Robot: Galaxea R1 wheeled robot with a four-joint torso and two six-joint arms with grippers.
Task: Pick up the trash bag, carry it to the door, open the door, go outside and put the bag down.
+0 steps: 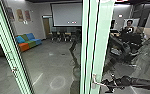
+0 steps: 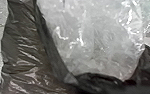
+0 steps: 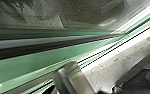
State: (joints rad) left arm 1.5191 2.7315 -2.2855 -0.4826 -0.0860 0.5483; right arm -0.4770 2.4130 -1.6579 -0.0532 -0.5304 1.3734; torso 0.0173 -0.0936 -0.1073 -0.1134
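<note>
In the head view my right gripper (image 1: 108,83) is beside the metal door handle (image 1: 94,82), at the lower part of the pale green-edged glass door (image 1: 101,37). Whether it touches the handle I cannot tell. A metal cylinder, likely part of the handle (image 3: 72,78), shows large and blurred in the right wrist view, close to the green glass edge. The trash bag (image 2: 23,47) is close to the left wrist camera, dark and wrinkled outside, with crumpled clear plastic (image 2: 96,42) inside its mouth.
Another green-edged glass panel (image 1: 9,47) slants down at the left. Beyond the glass are a colourful low sofa (image 1: 28,42), a projection screen (image 1: 66,14) and chairs (image 1: 63,36). A person (image 1: 129,27) shows at the upper right, with dark equipment below.
</note>
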